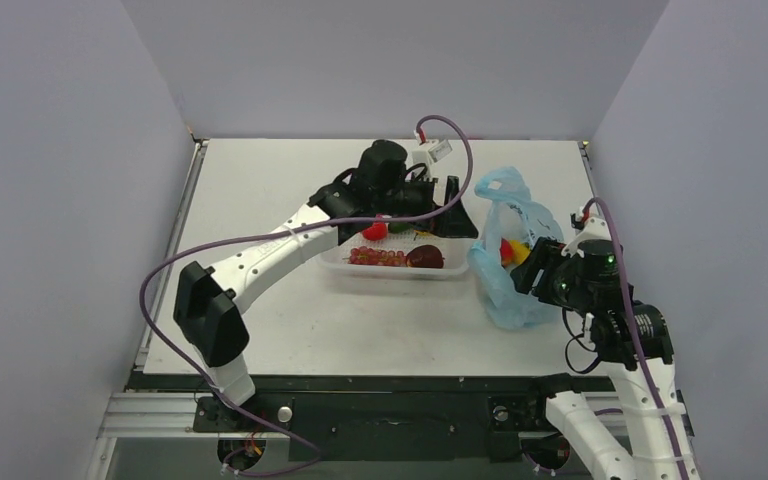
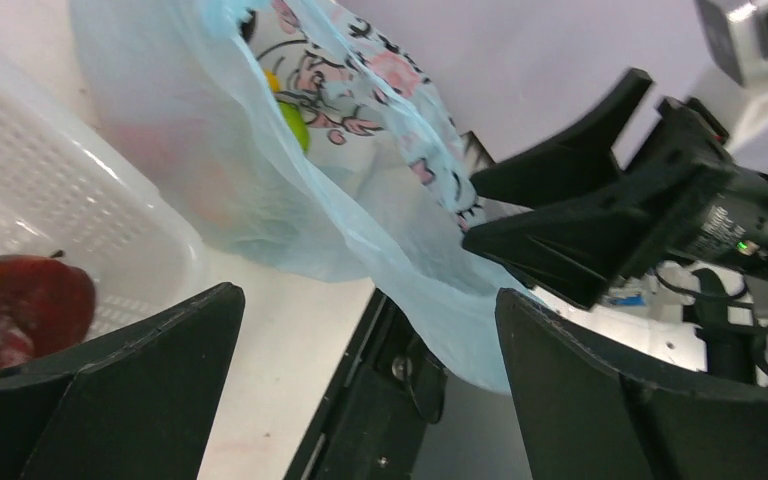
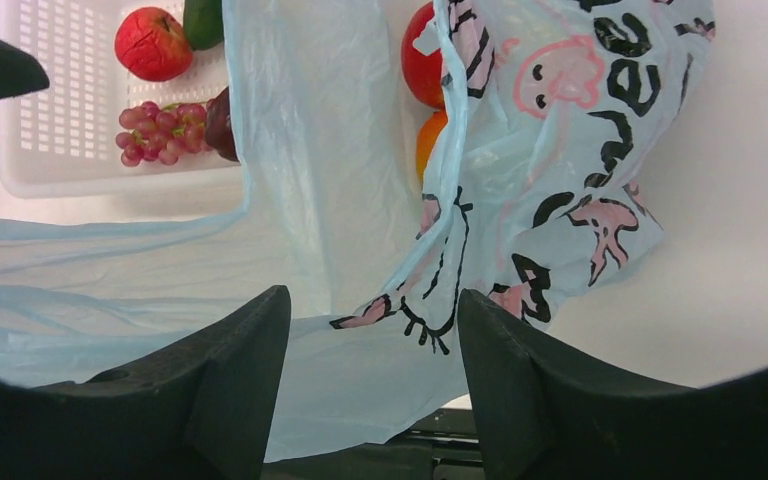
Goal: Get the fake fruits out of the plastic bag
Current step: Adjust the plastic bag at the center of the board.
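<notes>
- The worktop (image 1: 290, 330) is a plain white board. Pale grey walls (image 1: 60, 150) close it in on the left, the back and the right.
- The plastic bag (image 1: 505, 270) stands on the right half of the worktop, just beside the right end of the white perforated basket (image 1: 400, 268). It is light blue, crinkled and printed in pink and black.
- The left fingers (image 2: 140, 380) hang over the basket's right end. They are spread wide with nothing gripped.
- The right fingers (image 3: 220, 400) are at the near side of the bag. They are apart, and the thin film lies under the gap.
- Some fake fruits (image 1: 510, 250) show in the bag's mouth: a red apple (image 3: 420, 55) above an orange one (image 3: 428, 140), both half covered by the printed film.
- A yellow-green fruit (image 2: 295, 120) shows blurred through the plastic; its kind cannot be told.
- In the basket lie a wrinkled red fruit (image 3: 152, 43), a grape bunch (image 3: 155, 130) and a dark purple fruit (image 3: 222, 125) partly behind the bag.
- A green fruit (image 3: 203, 20) there is cut off by the frame edge.
- From above, the left arm hides the basket's far side.
</notes>
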Robot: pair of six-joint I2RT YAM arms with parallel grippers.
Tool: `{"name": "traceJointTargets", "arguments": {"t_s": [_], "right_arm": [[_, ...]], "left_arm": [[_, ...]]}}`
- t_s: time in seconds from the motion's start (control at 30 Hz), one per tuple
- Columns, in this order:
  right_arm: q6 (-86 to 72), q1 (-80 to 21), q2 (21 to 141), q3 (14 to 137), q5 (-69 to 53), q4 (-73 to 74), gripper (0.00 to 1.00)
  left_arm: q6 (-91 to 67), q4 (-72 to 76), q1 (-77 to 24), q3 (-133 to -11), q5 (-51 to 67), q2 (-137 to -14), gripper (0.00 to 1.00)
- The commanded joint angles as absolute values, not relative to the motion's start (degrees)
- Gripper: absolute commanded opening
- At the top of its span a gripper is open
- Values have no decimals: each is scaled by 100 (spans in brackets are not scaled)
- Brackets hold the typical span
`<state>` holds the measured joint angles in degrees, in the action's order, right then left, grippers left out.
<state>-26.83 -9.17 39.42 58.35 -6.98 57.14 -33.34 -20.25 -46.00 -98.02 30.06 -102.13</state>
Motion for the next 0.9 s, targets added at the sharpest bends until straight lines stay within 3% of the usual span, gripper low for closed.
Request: {"name": "traceJointTargets", "arguments": {"t_s": [0.0, 0.2, 0.43, 0.6, 0.87], "right_arm": [[-2431, -1016, 4023, 5855, -1097, 5742, 59], [-2656, -1177, 3572, 5286, -1471, 5817, 57], [-3250, -1329, 3420, 4182, -1202, 6003, 36], [-3769, -1371, 3359, 4164, -520, 5959, 38], [-4047, -1365, 3562, 4949, 750, 5587, 46]], "left_arm": [[-4145, -664, -4580, -8874, 3708, -9614, 97], [-4523, 64, -4870, -8267, 3806, -9582, 97], [-4207, -379, -5697, -8166, 3476, -9923, 92], [-3612, -806, -6305, -7696, 2314, -9815, 91], [-4082, 398, -6711, -6497, 2017, -9499, 89]]}}
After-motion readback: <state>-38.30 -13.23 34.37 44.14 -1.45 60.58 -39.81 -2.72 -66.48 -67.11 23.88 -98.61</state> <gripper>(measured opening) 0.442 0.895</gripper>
